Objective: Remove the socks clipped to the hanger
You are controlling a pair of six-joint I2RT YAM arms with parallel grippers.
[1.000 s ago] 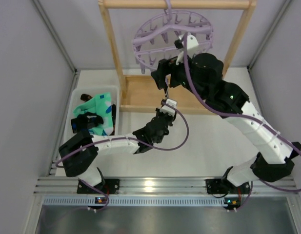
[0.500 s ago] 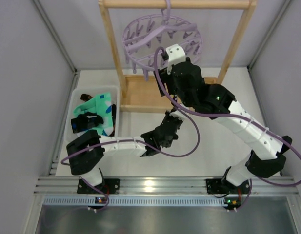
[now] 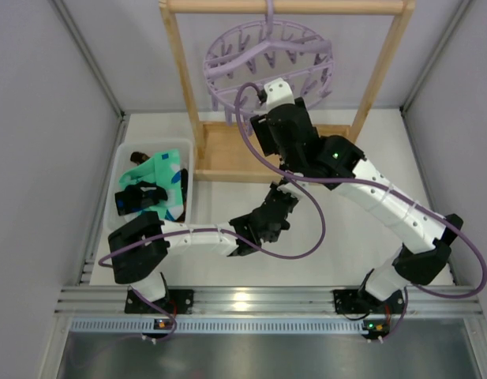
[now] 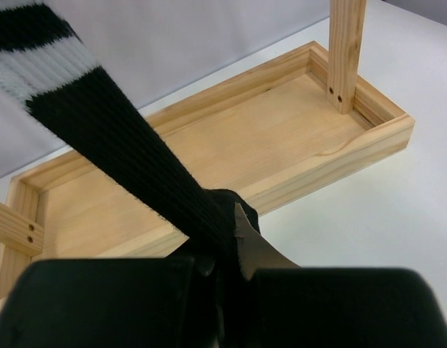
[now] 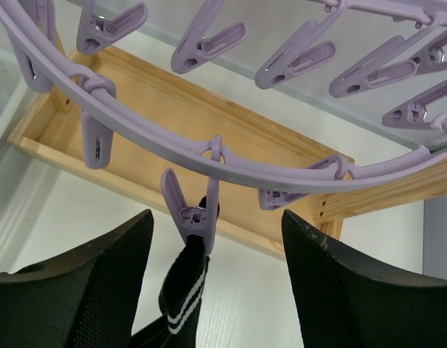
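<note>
Sock (image 5: pixel 181 286) between right hand's (image 5: pixel 216 232) fingers (image 5: pixel 100 275)

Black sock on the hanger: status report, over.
Left claw shut on black sock. Right claw open, straddling its peg. Sock not yet off hanger. No obstruction seen.

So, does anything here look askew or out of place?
Only the black sock: one end is clipped in a peg on the hanger, the other is pinched in the shut left end effector, so it runs taut on a slant instead of hanging loose. Nothing looks spilled or damaged.
</note>
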